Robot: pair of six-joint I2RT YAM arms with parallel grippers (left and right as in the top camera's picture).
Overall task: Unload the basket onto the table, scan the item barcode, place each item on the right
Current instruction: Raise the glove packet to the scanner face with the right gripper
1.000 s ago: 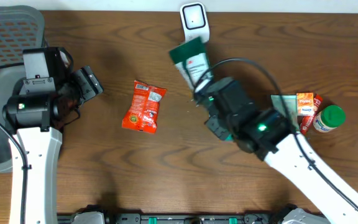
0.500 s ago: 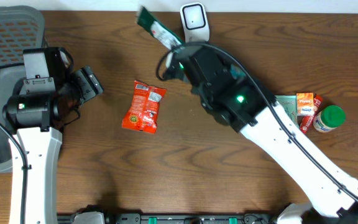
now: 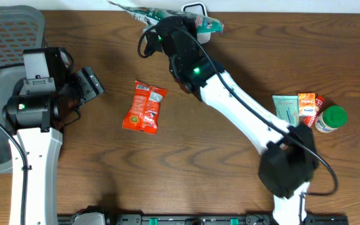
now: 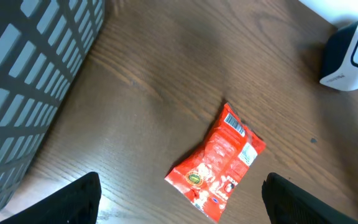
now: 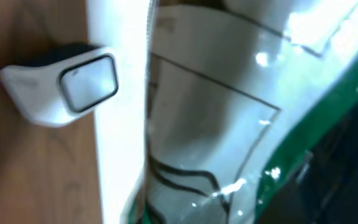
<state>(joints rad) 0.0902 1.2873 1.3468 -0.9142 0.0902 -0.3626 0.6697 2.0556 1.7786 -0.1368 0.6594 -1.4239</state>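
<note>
At the table's far edge: your R arm's gripper (image 3: 162,20) is clamped shut on a green-and-white pouch (image 3: 139,10), held off the tabletop right beside the white barcode scanner (image 3: 192,8). The wrist cam shows the pouch's crinkled film filling the frame, with the scanner window just to one side. No barcode is visible, so you can't tell whether it faces the window.

Your L gripper (image 3: 91,84) hangs empty w/ jaws wide, near the grey basket (image 3: 5,31) and well apart from the red snack packet (image 3: 145,107) lying flat mid-table.

Progress, as a judgement: pickup and presentation look done, but the read itself is unconfirmed. What's probably left is to turn the pouch until the code meets the window, then set it aside.
</note>
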